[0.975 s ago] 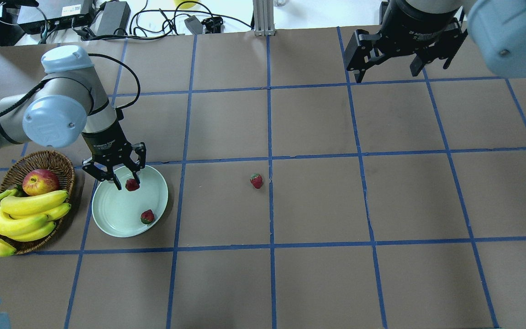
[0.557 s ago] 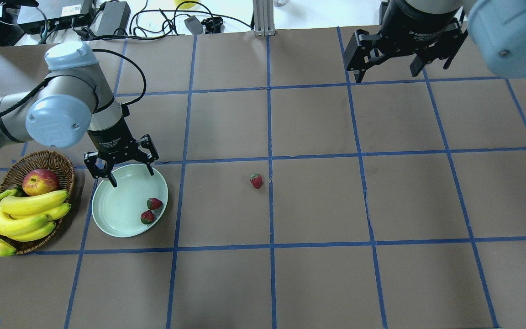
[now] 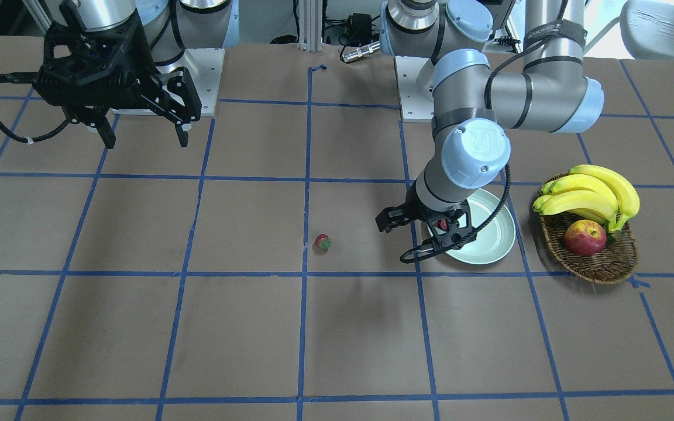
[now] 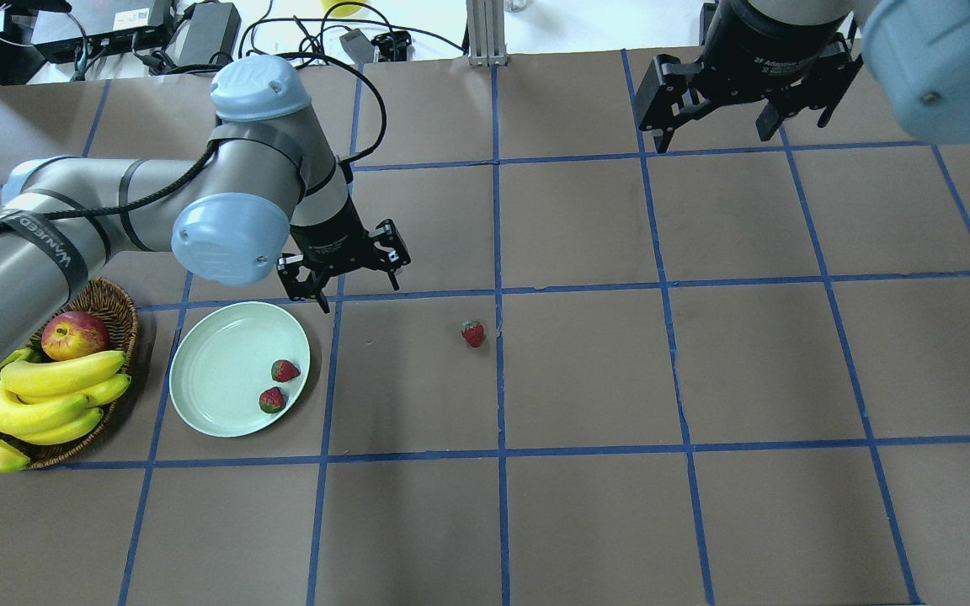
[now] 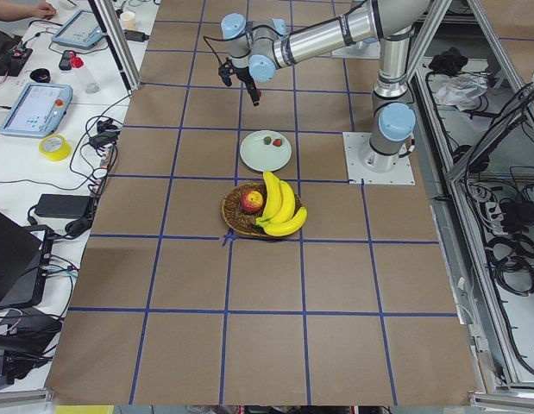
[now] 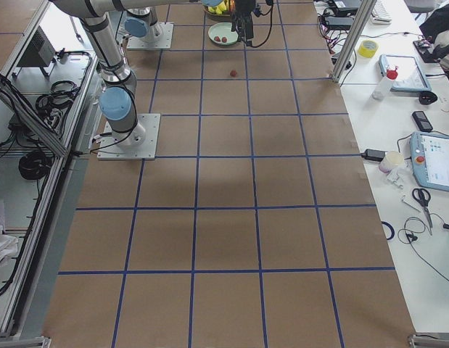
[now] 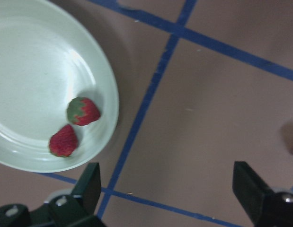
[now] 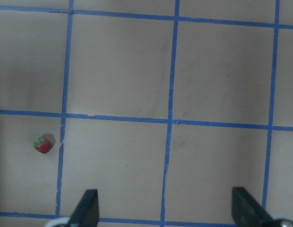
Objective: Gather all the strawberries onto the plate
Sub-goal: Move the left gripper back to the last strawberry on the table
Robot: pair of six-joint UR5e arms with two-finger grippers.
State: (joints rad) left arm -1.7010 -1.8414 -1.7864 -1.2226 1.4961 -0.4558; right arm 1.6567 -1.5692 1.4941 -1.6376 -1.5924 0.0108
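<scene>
The pale mint-green plate lies at the left of the table and holds two strawberries near its right rim. They also show in the left wrist view. The third strawberry lies alone on the table near the middle, and shows in the right wrist view. My left gripper is open and empty, above the table just beyond the plate's far right rim. My right gripper is open and empty, high at the far right.
A brown wicker basket with a red apple and bananas stands left of the plate. Blue tape lines cross the brown table. Cables and boxes lie past the far edge.
My left gripper let a strawberry go into the plate, where it rolled to the right rim. The gripper then rose and moved right, off the plate. The right arm has not moved.
</scene>
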